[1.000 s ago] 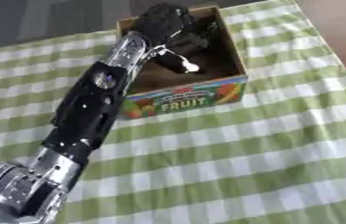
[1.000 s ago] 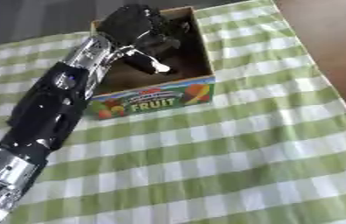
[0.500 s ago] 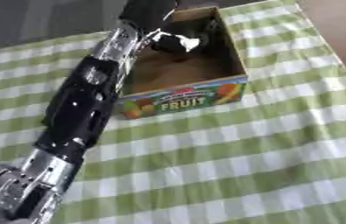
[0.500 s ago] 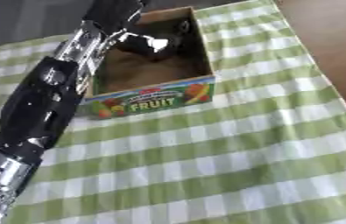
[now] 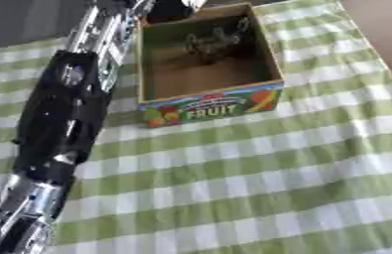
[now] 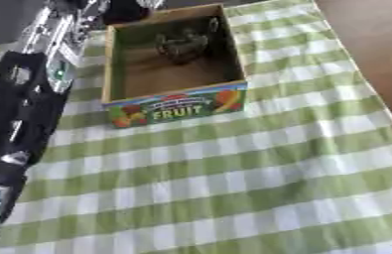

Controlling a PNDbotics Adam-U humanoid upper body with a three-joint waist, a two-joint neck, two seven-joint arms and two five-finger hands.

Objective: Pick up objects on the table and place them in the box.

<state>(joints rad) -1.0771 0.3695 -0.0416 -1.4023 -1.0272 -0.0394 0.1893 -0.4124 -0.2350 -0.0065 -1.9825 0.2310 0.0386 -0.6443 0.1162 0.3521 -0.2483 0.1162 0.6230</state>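
Dark, blurred object [image 5: 209,42] lies inside the fruit box [image 5: 208,106], toward its far end; shape not readable. Box sits on the green-checked cloth [image 5: 260,183], printed front facing you. Your left hand [image 5: 168,7] shows only at the top edge, just beyond the box's far left corner; fingers cut off, so I cannot tell whether they are spread or curled. Left arm [image 5: 69,114] runs alongside the box's left wall. Right hand out of sight. Judgement: placing looks done, release step closing. No loose object shows on the cloth; next, look for one before reaching.
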